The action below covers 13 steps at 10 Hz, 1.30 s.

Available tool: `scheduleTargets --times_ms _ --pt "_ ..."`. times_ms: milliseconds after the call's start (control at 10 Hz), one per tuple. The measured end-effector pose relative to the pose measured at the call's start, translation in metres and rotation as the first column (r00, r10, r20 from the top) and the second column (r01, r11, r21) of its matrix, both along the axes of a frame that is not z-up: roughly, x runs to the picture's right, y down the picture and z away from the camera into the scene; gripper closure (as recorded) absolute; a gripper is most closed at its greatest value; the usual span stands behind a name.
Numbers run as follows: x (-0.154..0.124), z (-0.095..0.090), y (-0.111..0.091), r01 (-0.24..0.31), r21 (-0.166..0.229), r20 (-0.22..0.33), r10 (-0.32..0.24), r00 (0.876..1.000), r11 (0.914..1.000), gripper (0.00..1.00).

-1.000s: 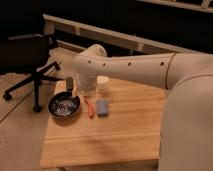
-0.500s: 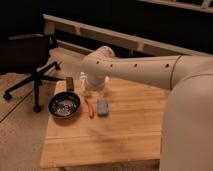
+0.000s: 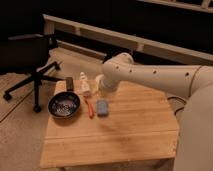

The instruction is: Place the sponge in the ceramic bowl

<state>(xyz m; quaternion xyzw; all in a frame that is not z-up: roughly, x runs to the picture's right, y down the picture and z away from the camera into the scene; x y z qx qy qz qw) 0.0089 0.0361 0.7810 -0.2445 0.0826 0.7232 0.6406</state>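
Camera view: counter (image 3: pixel 125 135) is pale wood w/ a plank grain, rectangular. The ceramic bowl (image 3: pixel 64 105) sits near its left edge: round, shallow, dark rim, glossy speckled whitish inside. I see nothing in it. The sponge (image 3: pixel 102 107) is a small light-blue block w/ rounded corners, soft-looking, lying flat on the wood to the right of the bowl, not touching it. Between them lies a thin orange-red stick (image 3: pixel 89 107), just beside the sponge. A small dark block (image 3: pixel 69 84) lies behind the bowl. Black office chair (image 3: pixel 30 60) stands on the floor off to the left.

Arm (image 3: pixel 150 77) is smooth white plastic, tubular, w/ a rounded joint, reaching in from the right. The hand (image 3: pixel 84 85) shows as a pale piece at its far end, well above the counter by the far end of the stick, behind the sponge & apart from it. Can't tell whether it's released or clenched; it's not on the sponge.

Vs 0.5 s ago: arm's rounded joint is further right & lower. Sponge, bowl, stick unchanged.
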Motion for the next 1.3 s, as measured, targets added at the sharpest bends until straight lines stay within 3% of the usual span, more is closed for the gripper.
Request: scheduleTargets --times_ms 500,900,1100,1300 --pt "-0.001 0.005 0.004 -0.003 -0.015 -0.001 0.002 1.000 0.9999 0.35" --pt "0.021 0.046 0.025 -0.040 -0.127 -0.079 0.030 0.996 0.9911 0.35" --pt "0.010 0.061 0.034 -0.057 -0.170 -0.068 0.046 0.997 0.9839 0.35" --pt "-0.008 0.075 0.048 -0.106 -0.233 -0.031 0.101 0.994 0.9668 0.35"
